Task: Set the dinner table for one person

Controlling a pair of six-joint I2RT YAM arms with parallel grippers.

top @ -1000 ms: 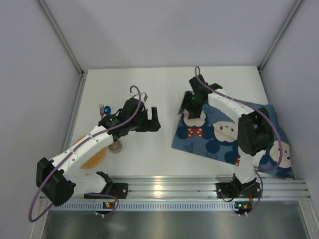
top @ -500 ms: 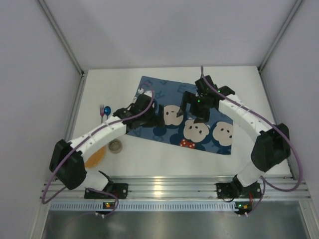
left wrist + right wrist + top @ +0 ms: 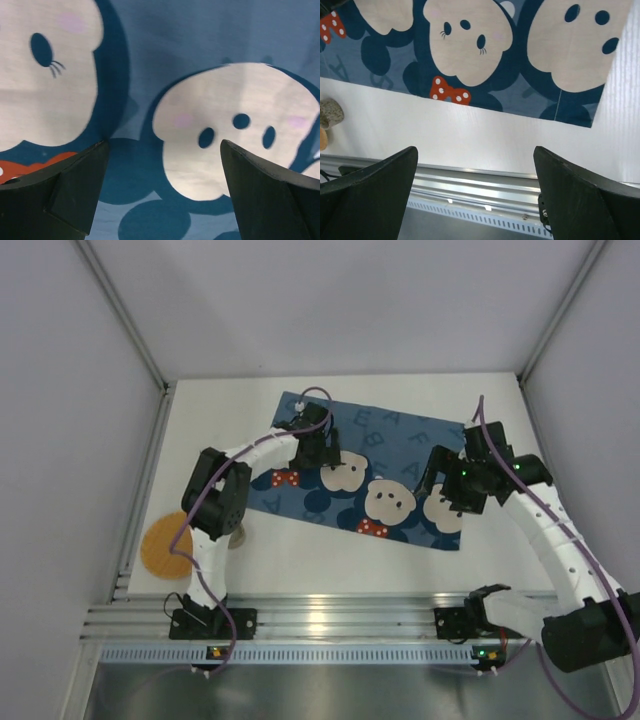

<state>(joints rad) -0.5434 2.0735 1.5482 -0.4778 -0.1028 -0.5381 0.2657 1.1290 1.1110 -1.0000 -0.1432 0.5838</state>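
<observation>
dinner table (image 3: 330,555): rigid, fixed matte white slab under everything, nothing on it to grip. On it the placemat (image 3: 400,440) lies flat, centre toward 1 o'clock. Likely thin, limp cloth, so pinch a corner or edge. left gripper (image 3: 162,150) hangs over the mat, jaws wide, empty. right gripper (image 3: 475,155) at mat's 3 o'clock end, wide, empty.

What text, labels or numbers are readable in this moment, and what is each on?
"E A F A": faint pale capitals along the far edge of the dark-blue cartoon-mouse placemat.
"A": same placemat, near edge, in the right wrist view; the letter beside it is too faint to read.
No other text, brand or number shows.
</observation>
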